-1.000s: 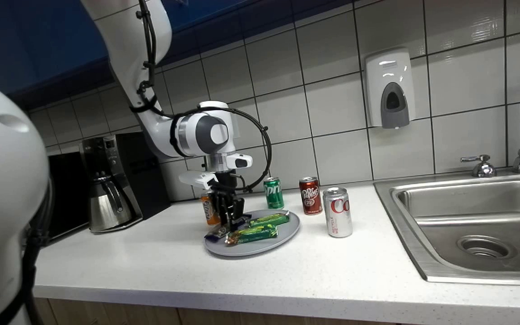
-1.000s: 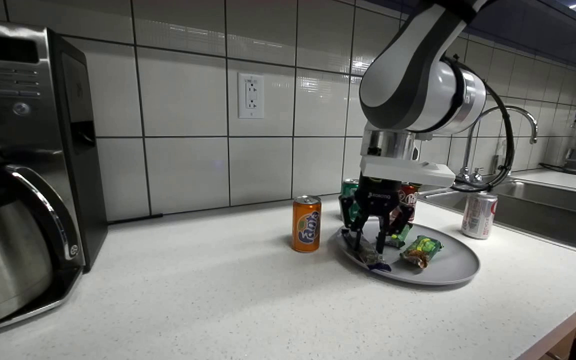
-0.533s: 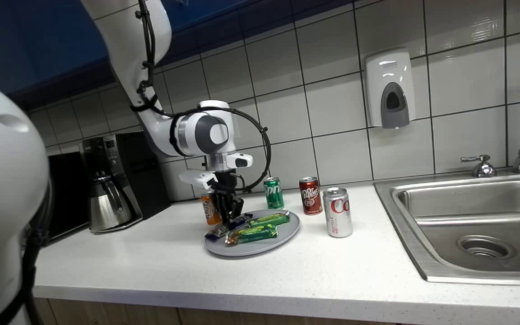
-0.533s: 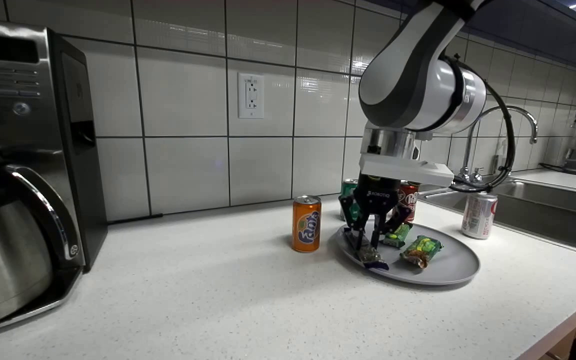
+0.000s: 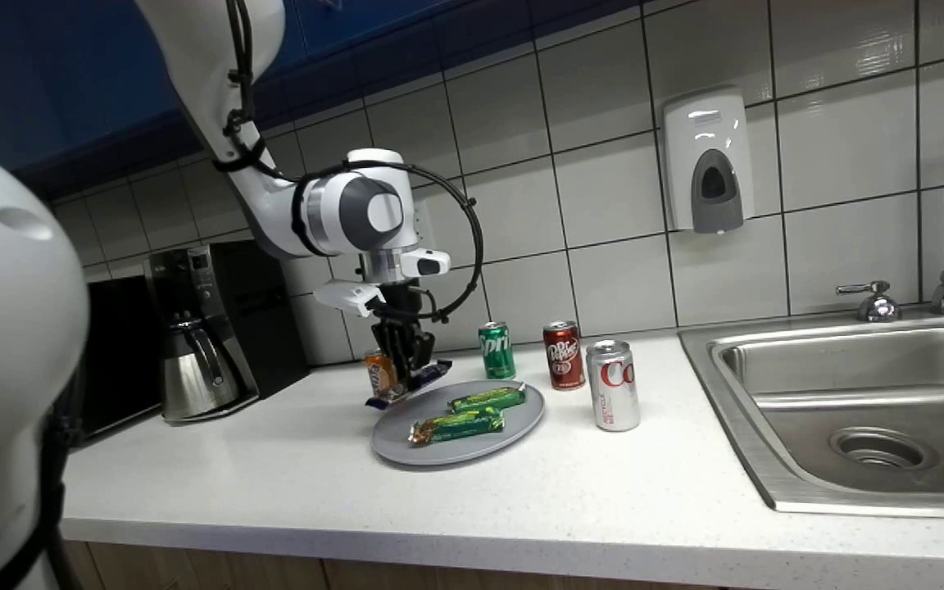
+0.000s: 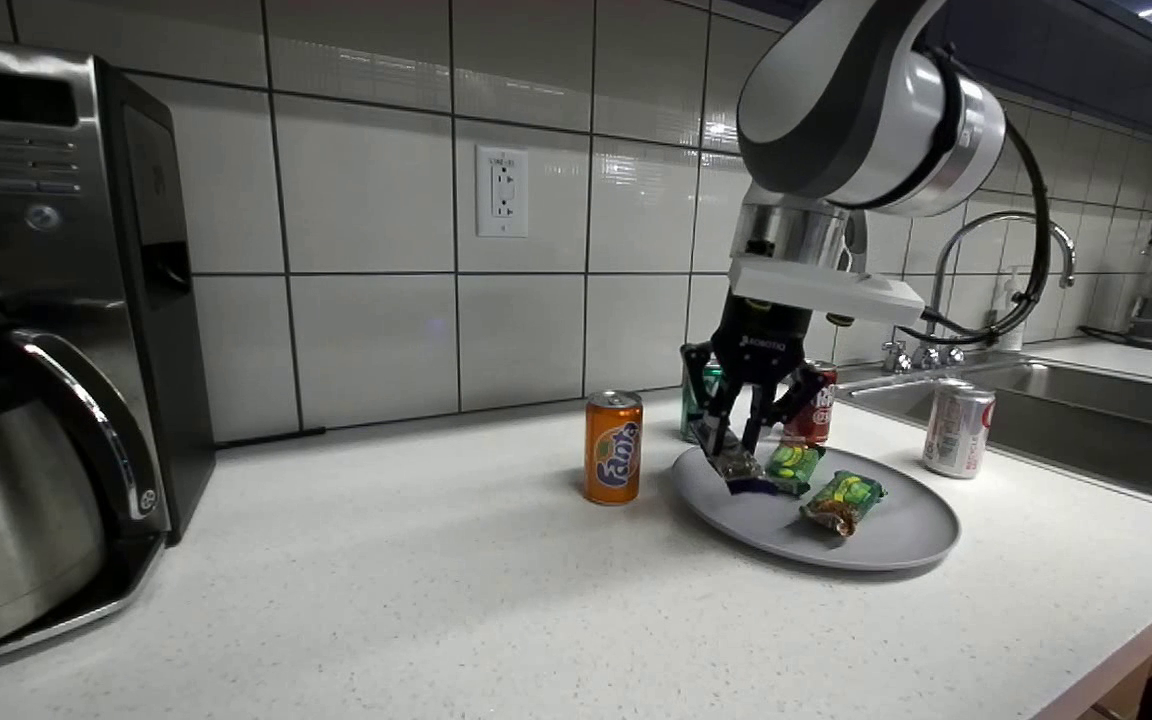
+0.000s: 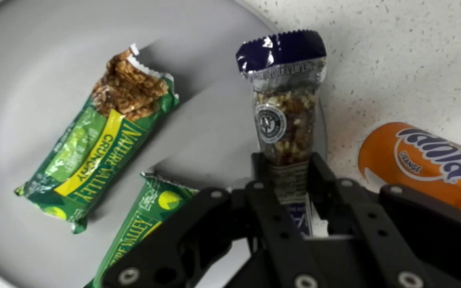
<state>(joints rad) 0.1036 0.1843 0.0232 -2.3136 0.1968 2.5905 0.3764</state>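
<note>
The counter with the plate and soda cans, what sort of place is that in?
Probably a kitchen, perhaps an office break room: there's a steel sink, a coffee maker, and a wall-mounted dispenser, likely for soap.

- The pincer (image 7: 287, 160) has narrowed and risen over the last second.
- The purple bar (image 7: 286, 120) has left the plate (image 6: 906, 520) below the pincer and now hangs in its grip.
</note>
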